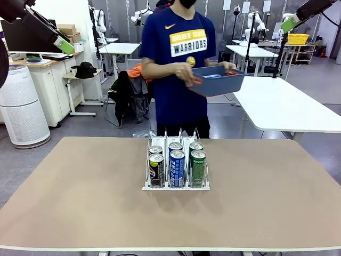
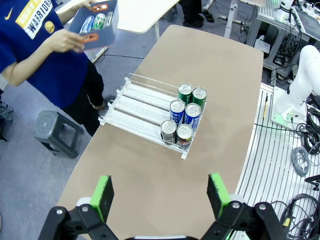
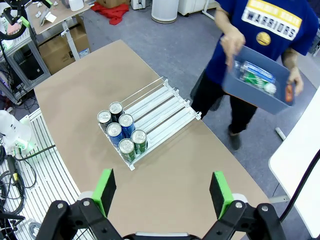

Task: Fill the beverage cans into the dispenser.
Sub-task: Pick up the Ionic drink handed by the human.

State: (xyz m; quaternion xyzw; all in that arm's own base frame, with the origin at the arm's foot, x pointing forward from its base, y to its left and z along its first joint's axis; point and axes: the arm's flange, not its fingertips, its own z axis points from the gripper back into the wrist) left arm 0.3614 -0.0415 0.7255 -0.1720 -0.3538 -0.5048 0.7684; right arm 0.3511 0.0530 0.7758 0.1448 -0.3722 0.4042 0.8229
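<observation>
Left gripper (image 2: 160,196) and right gripper (image 3: 162,192) gape empty; the slick, thin-walled beverage cans (image 1: 177,166) likely want a gentle mid-body pinch.

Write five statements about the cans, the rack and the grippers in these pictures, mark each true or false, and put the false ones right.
1. The white-based dispenser with thin clear dividers holds six slim silver-topped cans. True.
2. The two blue cans stand in its middle lane. True.
3. The blue-grey plastic bin rests on the brown table. False: the person holds it up in both hands, off the table.
4. The left gripper is shut on one of the cans. False: it is open and empty, high above the table.
5. The right gripper is open. True.
</observation>
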